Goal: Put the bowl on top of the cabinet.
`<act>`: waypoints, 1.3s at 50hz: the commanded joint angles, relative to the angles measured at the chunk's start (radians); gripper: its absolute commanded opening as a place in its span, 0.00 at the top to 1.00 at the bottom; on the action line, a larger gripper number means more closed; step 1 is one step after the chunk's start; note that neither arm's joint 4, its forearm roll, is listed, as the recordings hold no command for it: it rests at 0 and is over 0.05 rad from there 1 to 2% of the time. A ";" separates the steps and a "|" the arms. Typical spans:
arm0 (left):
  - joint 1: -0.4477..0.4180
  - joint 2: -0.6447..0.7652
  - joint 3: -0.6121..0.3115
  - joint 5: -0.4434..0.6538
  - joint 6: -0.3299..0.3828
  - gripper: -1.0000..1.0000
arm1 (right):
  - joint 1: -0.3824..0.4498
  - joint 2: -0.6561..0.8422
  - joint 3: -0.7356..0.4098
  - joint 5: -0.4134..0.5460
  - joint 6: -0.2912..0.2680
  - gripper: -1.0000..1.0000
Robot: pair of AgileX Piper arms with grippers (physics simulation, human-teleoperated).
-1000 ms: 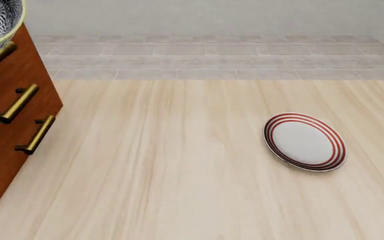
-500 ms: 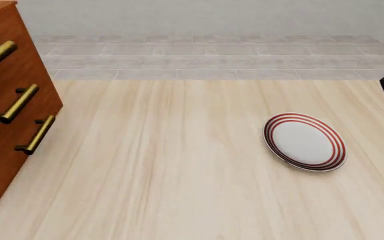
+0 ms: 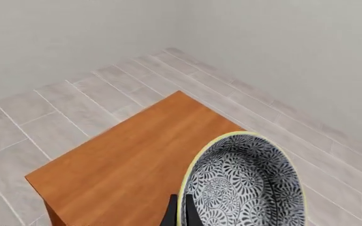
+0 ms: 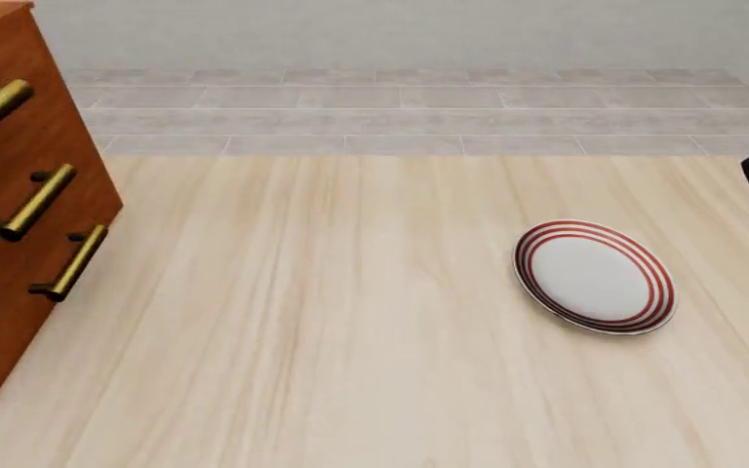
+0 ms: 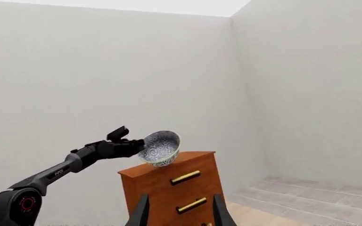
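A pale wooden table fills the foreground; beyond it lies grey tiled floor under plain white walls; a white plate with red rings lies on the table's right side, well apart from the cabinet at the left edge; the left gripper pinches the bowl by its rim, tilted, above the cabinet's top; the right gripper hangs with its fingers parted, holding nothing.
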 commanded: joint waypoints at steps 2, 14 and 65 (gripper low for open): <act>0.057 0.007 0.009 -0.018 0.002 1.00 | 0.001 -0.002 -0.001 0.005 -0.001 0.00; 0.093 0.016 0.028 -0.037 0.013 1.00 | 0.003 0.013 -0.003 -0.008 -0.002 0.00; 0.199 0.018 0.038 -0.068 0.015 0.00 | 0.005 0.034 -0.004 -0.027 -0.004 0.00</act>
